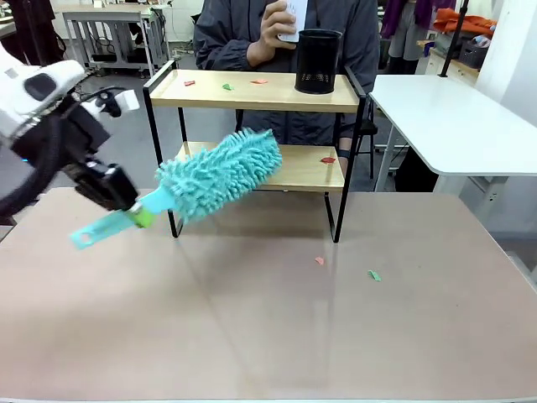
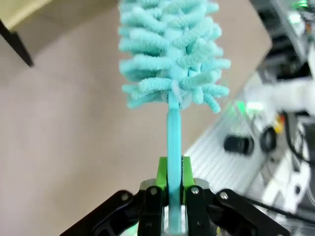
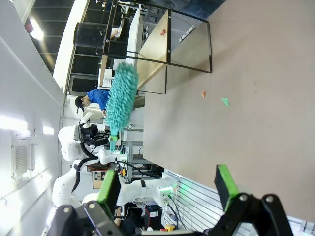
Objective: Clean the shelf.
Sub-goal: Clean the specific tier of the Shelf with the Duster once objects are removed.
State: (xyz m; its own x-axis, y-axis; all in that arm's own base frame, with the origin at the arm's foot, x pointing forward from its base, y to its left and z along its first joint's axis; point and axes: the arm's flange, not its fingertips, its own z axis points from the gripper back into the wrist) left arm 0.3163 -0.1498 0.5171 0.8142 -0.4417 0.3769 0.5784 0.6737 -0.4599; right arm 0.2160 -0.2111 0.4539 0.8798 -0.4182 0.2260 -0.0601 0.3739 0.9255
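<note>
Left gripper [image 2: 174, 173] clamps the handle of the teal duster [image 1: 220, 174] — its fluffy head hides part of the shelf [image 1: 260, 94] — right gripper [image 3: 167, 183] gapes empty.

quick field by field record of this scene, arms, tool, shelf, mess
left gripper: shut on the duster handle, head in front of the shelf, left side
right gripper: open, nothing between its fingers
top board: black mesh cup, three paper scraps
lower board: one red scrap
table: two loose scraps, red and green, before the shelf
person: behind the shelf, hand raised
</note>
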